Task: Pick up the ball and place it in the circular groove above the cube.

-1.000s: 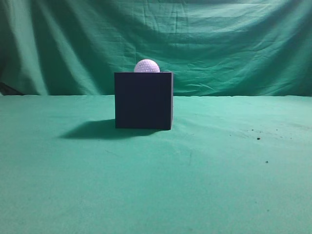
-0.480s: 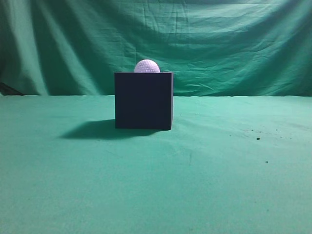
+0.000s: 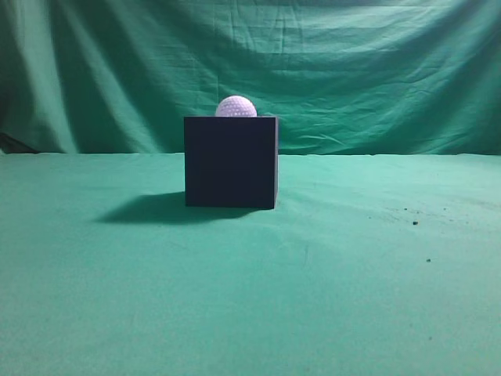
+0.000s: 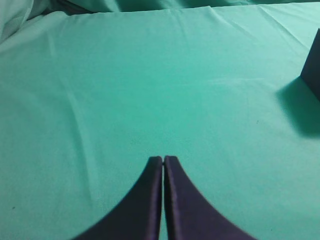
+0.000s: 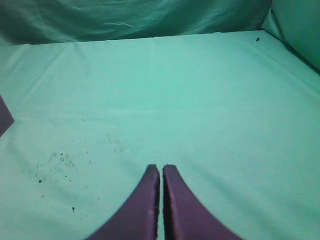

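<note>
The dark navy cube (image 3: 231,161) stands on the green cloth in the middle of the exterior view. The white dimpled ball (image 3: 236,107) rests on top of the cube, only its upper part showing above the top edge. No arm shows in the exterior view. My left gripper (image 4: 163,159) is shut and empty over bare cloth; a corner of the cube (image 4: 313,65) shows at the right edge of the left wrist view. My right gripper (image 5: 161,167) is shut and empty over bare cloth; a corner of the cube (image 5: 4,117) shows at the left edge.
A green cloth (image 3: 250,298) covers the table and hangs as a backdrop (image 3: 352,70) behind it. Small dark specks (image 3: 415,222) lie on the cloth to the right of the cube.
</note>
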You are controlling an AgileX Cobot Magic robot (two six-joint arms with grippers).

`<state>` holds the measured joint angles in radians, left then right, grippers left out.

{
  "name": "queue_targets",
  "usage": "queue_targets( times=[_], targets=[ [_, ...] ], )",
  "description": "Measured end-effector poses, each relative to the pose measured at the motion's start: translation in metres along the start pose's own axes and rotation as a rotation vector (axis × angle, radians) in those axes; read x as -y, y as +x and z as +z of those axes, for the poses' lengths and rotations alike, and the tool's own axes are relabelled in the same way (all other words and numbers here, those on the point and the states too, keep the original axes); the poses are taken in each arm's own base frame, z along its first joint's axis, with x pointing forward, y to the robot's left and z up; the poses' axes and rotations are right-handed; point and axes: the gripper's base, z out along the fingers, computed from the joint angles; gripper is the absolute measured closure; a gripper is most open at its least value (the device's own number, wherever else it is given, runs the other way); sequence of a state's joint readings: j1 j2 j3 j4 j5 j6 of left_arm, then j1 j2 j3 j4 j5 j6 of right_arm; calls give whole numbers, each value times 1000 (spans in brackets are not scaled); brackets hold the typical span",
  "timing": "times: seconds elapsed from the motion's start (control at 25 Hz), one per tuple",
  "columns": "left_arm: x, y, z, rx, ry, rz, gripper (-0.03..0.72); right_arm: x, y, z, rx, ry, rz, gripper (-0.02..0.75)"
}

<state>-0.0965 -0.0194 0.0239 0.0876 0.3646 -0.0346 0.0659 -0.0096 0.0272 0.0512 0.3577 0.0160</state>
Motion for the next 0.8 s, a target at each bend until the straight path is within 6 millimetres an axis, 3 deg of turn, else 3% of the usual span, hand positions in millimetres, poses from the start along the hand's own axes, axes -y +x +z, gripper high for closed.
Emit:
queue_targets(
  times=[0.8],
  targets=[
    [0,0,0,0,0,0,688,0,1,0,-15,2,0,738]
  ],
)
